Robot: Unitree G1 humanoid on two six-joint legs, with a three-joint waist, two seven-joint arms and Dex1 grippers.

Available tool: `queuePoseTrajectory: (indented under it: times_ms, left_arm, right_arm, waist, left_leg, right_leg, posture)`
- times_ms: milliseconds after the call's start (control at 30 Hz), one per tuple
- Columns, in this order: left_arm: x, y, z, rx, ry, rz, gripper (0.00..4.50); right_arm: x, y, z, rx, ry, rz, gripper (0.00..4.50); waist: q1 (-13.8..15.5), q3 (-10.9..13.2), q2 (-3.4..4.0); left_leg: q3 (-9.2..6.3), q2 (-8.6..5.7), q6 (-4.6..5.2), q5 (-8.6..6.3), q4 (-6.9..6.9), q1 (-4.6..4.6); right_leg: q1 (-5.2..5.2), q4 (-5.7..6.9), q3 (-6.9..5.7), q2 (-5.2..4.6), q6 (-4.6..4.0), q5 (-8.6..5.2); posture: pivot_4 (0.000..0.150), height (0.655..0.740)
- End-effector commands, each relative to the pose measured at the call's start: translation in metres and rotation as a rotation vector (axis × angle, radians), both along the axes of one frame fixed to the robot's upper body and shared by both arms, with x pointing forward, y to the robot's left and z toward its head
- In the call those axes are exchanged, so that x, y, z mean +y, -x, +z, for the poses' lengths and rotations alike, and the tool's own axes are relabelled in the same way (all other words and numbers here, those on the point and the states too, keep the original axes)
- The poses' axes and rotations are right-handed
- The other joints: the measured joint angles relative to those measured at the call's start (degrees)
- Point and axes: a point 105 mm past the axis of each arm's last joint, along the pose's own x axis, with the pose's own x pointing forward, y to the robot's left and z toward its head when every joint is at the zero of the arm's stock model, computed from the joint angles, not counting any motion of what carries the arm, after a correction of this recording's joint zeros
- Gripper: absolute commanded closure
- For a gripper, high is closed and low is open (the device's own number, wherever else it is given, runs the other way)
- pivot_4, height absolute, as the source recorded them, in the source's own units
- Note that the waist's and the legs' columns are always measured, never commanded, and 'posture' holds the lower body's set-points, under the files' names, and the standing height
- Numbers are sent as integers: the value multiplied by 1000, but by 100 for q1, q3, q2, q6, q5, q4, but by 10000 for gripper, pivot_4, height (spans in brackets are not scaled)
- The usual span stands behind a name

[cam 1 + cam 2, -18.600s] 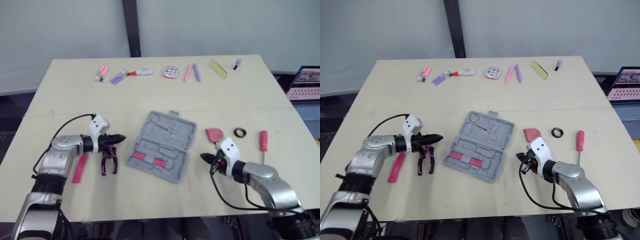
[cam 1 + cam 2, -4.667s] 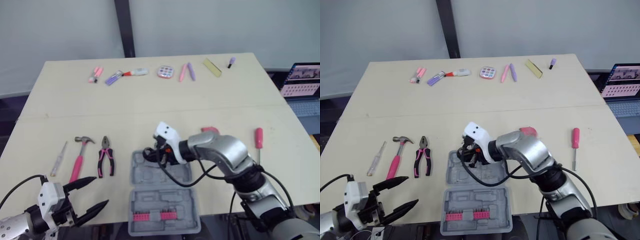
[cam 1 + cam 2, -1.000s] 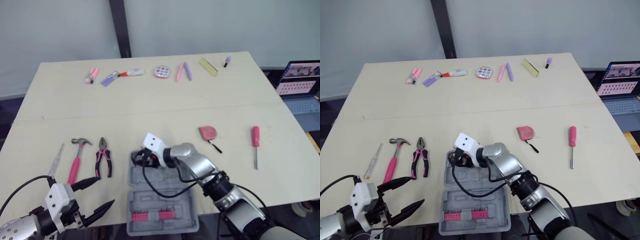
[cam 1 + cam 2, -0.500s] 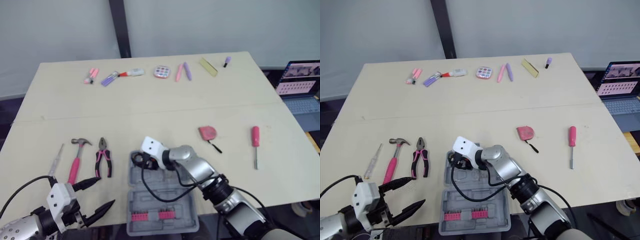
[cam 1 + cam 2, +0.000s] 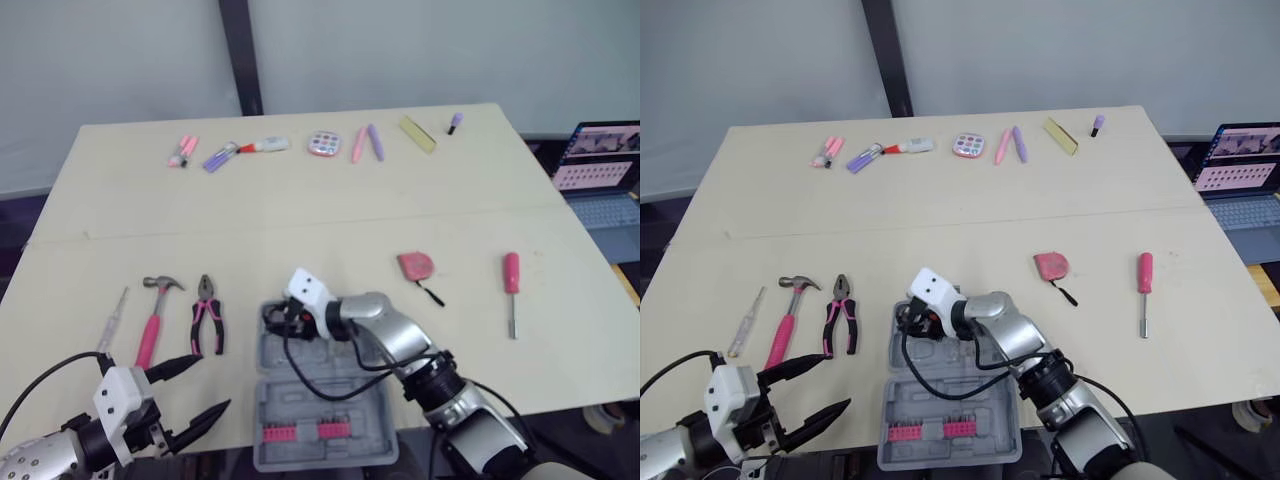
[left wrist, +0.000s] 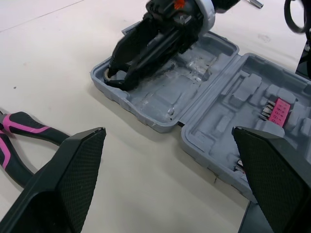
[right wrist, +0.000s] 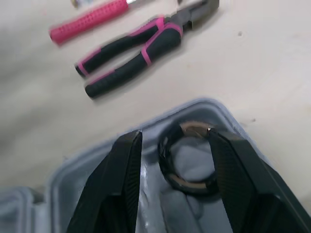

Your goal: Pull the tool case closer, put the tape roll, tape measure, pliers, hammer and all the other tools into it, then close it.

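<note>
Now | black ring-shaped tape roll (image 7: 187, 188) | in moulded grey tool case (image 5: 950, 400) recess

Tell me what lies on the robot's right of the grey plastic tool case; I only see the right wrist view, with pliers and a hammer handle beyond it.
Observer: A red tape measure lies on the beige table, to the robot's right of the grey plastic tool case.
Operator: Anything else there?
Observer: A pink-handled screwdriver, further right.
Operator: And the left gripper?
Observer: The left gripper hovers open, left of the case, holding nothing.
</note>
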Motion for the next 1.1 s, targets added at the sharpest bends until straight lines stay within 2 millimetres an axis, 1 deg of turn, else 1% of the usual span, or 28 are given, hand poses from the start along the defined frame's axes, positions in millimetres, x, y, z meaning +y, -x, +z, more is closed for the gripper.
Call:
queuePoseTrajectory:
  times_ms: [33, 133, 167, 200, 233, 300, 367, 467, 500, 533, 600, 667, 700, 733, 767, 800, 833, 967, 1100]
  left_arm:
    - [-2, 2, 12, -35, 4, -15, 0]
    - [-4, -2, 24, -65, 9, -32, 0]
    - [-5, -3, 26, -69, 10, -36, 0]
    - [-5, -3, 27, -70, 7, -45, 0]
    - [-6, -3, 28, -70, 5, -51, 0]
    - [-6, -2, 27, -63, -3, -65, 0]
    - [-5, -1, 25, -51, -12, -72, 0]
    - [1, -1, 21, -40, -16, -58, 0]
    - [4, 0, 18, -33, -17, -52, 0]
    - [6, 1, 15, -25, -15, -46, 0]
    - [8, 3, 12, -8, -8, -40, 0]
    - [10, 5, 8, 11, 4, -30, 0]
    - [11, 7, 6, 22, 7, -25, 0]
    - [11, 8, 3, 33, 7, -24, 0]
    - [12, 10, 1, 41, 7, -23, 0]
    - [12, 12, -1, 50, 9, -25, 0]
    - [13, 13, -2, 53, 9, -25, 0]
    - [20, 22, -8, 60, -24, -16, 0]
    - [25, 28, -12, 55, -46, -15, 0]
  right_arm:
    - [0, 7, 42, -26, -142, 63, 22284]
    - [-21, 12, 71, -40, -204, 63, 22284]
    - [-26, 13, 75, -42, -209, 59, 22284]
    - [-39, 12, 78, -61, -211, 30, 22284]
    - [-47, 12, 80, -75, -211, 9, 22284]
    - [-80, 14, 77, -104, -159, -35, 22284]
    - [-108, 19, 71, -107, -111, -66, 22284]
    - [-146, 29, 59, -54, -53, -123, 22284]
    - [-161, 34, 52, -30, -22, -146, 22284]
    - [-172, 40, 47, -2, 3, -161, 22284]
    - [-188, 51, 37, 36, 40, -187, 22284]
    - [-201, 64, 28, 76, 70, -206, 22284]
    - [-206, 71, 23, 106, 83, -213, 17090]
    - [-211, 76, 18, 137, 93, -226, 14206]
    - [-216, 81, 13, 163, 104, -239, 9250]
    - [-221, 85, 8, 178, 115, -250, 5500]
    - [-224, 87, 5, 185, 130, -261, 136]
    - [-241, 108, -11, 245, 182, -281, 136]
    - [-247, 113, -15, 257, 178, -300, 136]
  waist:
    - [-1, 0, 0]
    - [19, 1, 1]
    - [33, 1, 1]
    - [40, 0, 0]
    - [49, 0, 0]
    - [82, 0, -1]
    - [145, 1, -1]
    - [160, 2, -3]
    - [150, 2, -3]
    - [150, 2, -2]
    - [151, 3, -3]
    - [159, 4, -5]
    - [164, 4, -5]
    - [166, 4, -5]
    - [169, 4, -6]
    - [168, 4, -8]
    - [165, 4, -7]
    - [175, 3, -8]
    - [177, 3, -21]
  left_leg:
    - [0, 0, 0, 0, -1, 0]
    - [-5, 1, 0, 0, 0, -5]
    - [-6, 1, 0, 0, 0, -5]
    - [-8, 0, 0, -1, 2, -5]
    - [-8, 0, 0, -1, 2, -4]
    - [-7, 0, 2, -3, 2, -3]
    - [-4, 0, 5, -5, 1, -4]
    - [1, 0, 9, -6, 6, -3]
    - [1, 0, 10, -6, 7, -2]
    - [3, 0, 10, -6, 5, 1]
    - [3, 1, 15, -10, 1, 2]
    - [5, 1, 34, -20, 4, 1]
    - [5, 1, 34, -20, 6, 0]
    - [5, 0, 35, -21, 8, 1]
    - [5, 0, 38, -22, 9, 2]
    - [5, 0, 41, -24, 10, 4]
    - [5, 0, 42, -24, 12, 4]
    - [5, 0, 42, -25, 12, 4]
    - [6, 0, 42, -24, 13, 7]
  right_leg:
    - [0, 0, 0, 0, 0, 0]
    - [-2, 1, -1, 0, 0, 0]
    - [0, 1, -2, 0, 0, 0]
    - [2, -1, -3, -1, 0, 0]
    - [5, -3, -3, 0, 0, 0]
    - [8, -9, -3, -1, 0, 0]
    - [9, -25, -3, 0, 0, 0]
    - [13, -31, -2, 1, 1, 0]
    - [14, -30, -1, 2, 1, 0]
    - [14, -30, 0, 3, 1, 0]
    - [15, -34, 1, 4, 1, 0]
    - [15, -36, 2, 4, 1, 0]
    - [17, -36, 2, 4, 1, 0]
    - [20, -38, 2, 3, 1, 0]
    - [23, -38, 2, 4, 1, 0]
    - [25, -39, 2, 4, 2, 1]
    - [26, -39, 2, 4, 2, 0]
    - [27, -41, 2, 4, 2, 1]
    - [31, -45, 2, 5, 3, 1]
  posture:
    - [1500, 7400]
    - [1500, 7400]
    - [1500, 7400]
    - [1500, 7400]
    - [1500, 7400]
    - [1500, 7400]
    - [1500, 7400]
    - [1500, 7400]
    - [1500, 7400]
    - [1500, 7400]
    - [1500, 7400]
    - [1500, 7400]
    - [1500, 7400]
    - [1500, 7400]
    - [1500, 7400]
    - [1500, 7400]
    - [1500, 7400]
    - [1500, 7400]
    - [1500, 7400]
